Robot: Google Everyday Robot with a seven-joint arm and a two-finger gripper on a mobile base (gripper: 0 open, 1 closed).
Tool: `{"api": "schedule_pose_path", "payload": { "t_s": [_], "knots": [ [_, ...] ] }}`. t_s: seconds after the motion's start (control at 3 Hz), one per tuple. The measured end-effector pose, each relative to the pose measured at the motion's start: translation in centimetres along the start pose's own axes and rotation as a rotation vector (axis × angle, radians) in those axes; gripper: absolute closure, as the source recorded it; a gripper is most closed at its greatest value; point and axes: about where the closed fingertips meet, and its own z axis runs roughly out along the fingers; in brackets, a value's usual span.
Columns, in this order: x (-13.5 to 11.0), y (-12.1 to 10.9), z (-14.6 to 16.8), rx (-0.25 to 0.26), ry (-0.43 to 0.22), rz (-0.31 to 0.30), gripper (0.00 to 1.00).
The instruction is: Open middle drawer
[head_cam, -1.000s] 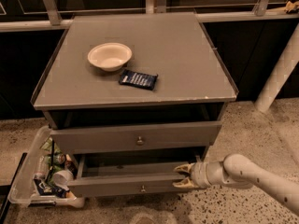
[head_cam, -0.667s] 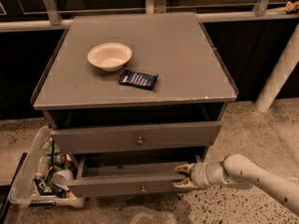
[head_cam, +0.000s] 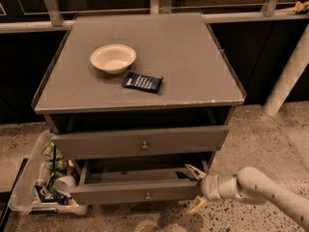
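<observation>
The middle drawer (head_cam: 135, 191) is pulled out a short way below the taller top drawer (head_cam: 140, 142). Its grey front carries a small round knob (head_cam: 147, 195), and its plain grey inside shows behind the front. My gripper (head_cam: 196, 189) is at the right end of that drawer front, reaching in from the lower right. It is open, with one yellowish finger (head_cam: 194, 171) above the front's top edge and the other below its bottom edge. The white arm (head_cam: 263, 187) trails off to the right.
On the cabinet top (head_cam: 193, 57) sit a cream bowl (head_cam: 113, 58) and a dark blue snack packet (head_cam: 142, 82). A clear bin (head_cam: 26, 190) of bottles and wrappers stands on the floor at the cabinet's left. A white post (head_cam: 288, 71) rises at the right.
</observation>
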Motion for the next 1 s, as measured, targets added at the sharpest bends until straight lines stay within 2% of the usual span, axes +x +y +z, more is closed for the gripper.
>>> {"api": "schedule_pose_path", "payload": {
  "t_s": [0.33,1.0],
  "knots": [
    [0.11,1.81,-0.27,-0.011,-0.035,-0.004,0.18],
    [-0.79,1.55,-0.92,-0.012,-0.036,-0.004,0.65]
  ]
}}
